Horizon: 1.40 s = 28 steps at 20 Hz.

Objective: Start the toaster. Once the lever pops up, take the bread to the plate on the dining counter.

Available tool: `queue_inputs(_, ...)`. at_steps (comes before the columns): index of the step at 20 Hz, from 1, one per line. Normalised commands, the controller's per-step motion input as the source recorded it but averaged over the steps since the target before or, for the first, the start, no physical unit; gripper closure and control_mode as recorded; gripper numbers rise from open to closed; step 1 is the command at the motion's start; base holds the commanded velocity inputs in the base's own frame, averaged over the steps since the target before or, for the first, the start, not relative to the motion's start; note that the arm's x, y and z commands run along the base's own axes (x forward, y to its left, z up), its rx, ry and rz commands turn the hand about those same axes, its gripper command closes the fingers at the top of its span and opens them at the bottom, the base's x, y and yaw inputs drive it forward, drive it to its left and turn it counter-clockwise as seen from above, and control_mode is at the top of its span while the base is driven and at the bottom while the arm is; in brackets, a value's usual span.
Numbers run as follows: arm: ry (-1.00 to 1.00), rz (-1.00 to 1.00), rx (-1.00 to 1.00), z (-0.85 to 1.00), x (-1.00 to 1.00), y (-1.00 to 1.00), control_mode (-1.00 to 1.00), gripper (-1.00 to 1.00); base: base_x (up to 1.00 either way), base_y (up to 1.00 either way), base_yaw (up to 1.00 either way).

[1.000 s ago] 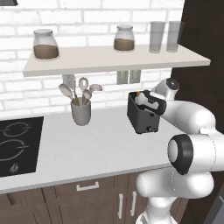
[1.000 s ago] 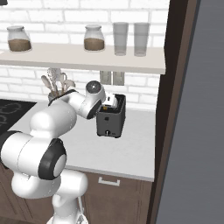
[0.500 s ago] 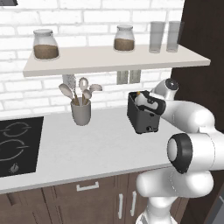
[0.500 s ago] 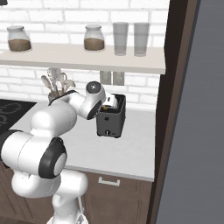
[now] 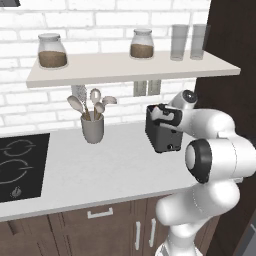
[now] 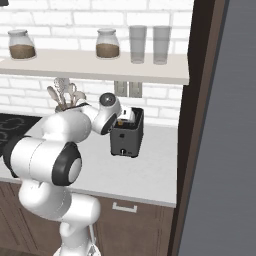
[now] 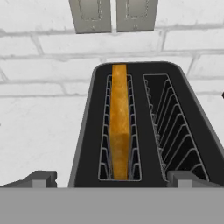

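Note:
The dark toaster (image 5: 163,137) (image 6: 127,141) stands on the white worktop near the brick wall. From straight above, its top (image 7: 86,144) has two slots. The golden-brown bread (image 7: 119,127) stands on edge in the left slot, and the right slot is empty. My gripper (image 7: 113,178) hangs just above the toaster's near end, open, with one fingertip (image 7: 41,177) on each side and nothing between them. In the base views my gripper (image 5: 163,113) (image 6: 125,116) sits over the toaster's top. The plate and the dining counter are out of view.
A grey utensil cup (image 5: 93,128) stands left of the toaster, and a black hob (image 5: 20,165) lies further left. Overhead is a shelf (image 5: 125,71) with jars and glasses. A tall dark cabinet side (image 6: 199,125) rises right of the toaster. Wall sockets (image 7: 113,15) sit behind it.

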Motion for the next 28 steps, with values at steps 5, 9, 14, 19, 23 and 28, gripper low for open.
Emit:
queue_inputs(5,0.00,0.00,0.00,-0.14,0.32,0.00,-1.00,-1.00,0.00,0.00,0.00)
queue_inputs(9,0.00,0.00,0.00,-0.10,0.14,0.00,-1.00,-1.00,0.00,0.00,0.00)
queue_inputs(14,0.01,0.00,-0.03,-0.07,0.16,-0.03,-1.00,-1.00,0.00,0.00,0.00)
queue_inputs(19,0.06,0.00,-0.04,-0.11,0.28,0.00,-1.00,-1.00,0.00,0.00,0.00)
queue_inputs(23,0.09,0.00,-0.01,-0.11,0.32,0.00,-1.00,-1.00,0.00,0.00,0.00)
queue_inputs(28,0.06,0.00,0.00,-0.10,0.25,0.00,-1.00,-1.00,0.00,0.00,0.00)
